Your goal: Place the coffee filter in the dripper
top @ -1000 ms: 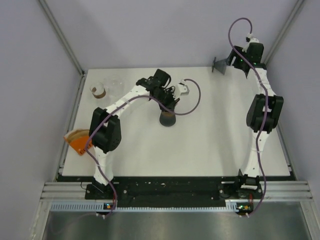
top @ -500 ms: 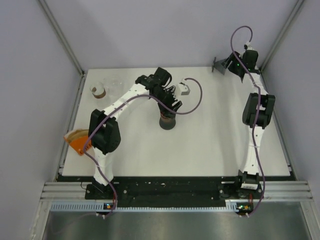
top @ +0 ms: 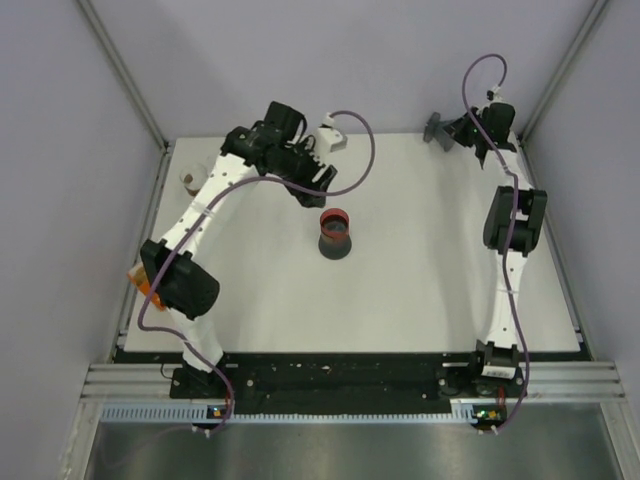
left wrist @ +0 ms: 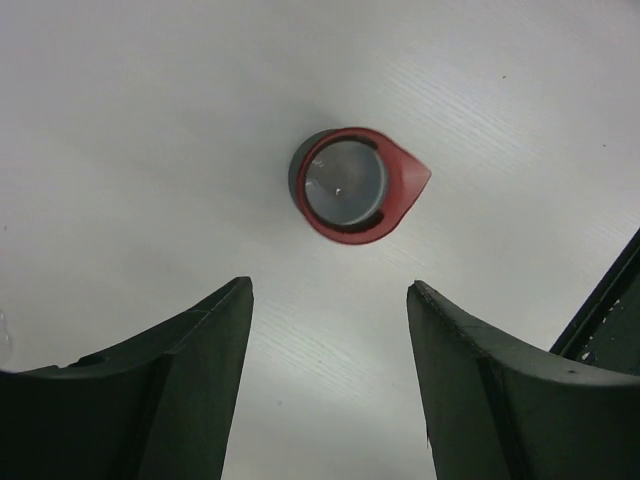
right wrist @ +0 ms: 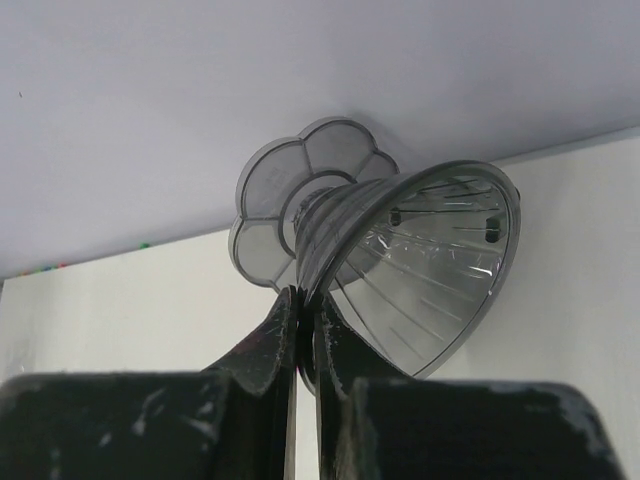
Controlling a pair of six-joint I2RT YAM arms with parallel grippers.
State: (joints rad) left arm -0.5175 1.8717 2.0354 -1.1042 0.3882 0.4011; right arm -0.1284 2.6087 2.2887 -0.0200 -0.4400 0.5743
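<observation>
The dripper, a clear grey ribbed cone with a scalloped base, lies tilted at the table's back right corner, its mouth turned sideways. My right gripper is shut on its thin wall at the rim of its mouth. From above, that dripper sits just left of the right gripper. The coffee filter shows only as an orange-brown sliver at the table's left edge, behind the left arm's elbow. My left gripper hangs open and empty above the table's back middle.
A grey cup with a red spouted rim stands mid-table, ahead of the left fingers as the cup in the wrist view. A small brown-and-white object sits at the back left. Walls close in on three sides.
My left gripper opened, let go of the red-rimmed cup and rose above it, shifting slightly back and left. My right gripper closed on the dripper at the back corner.
</observation>
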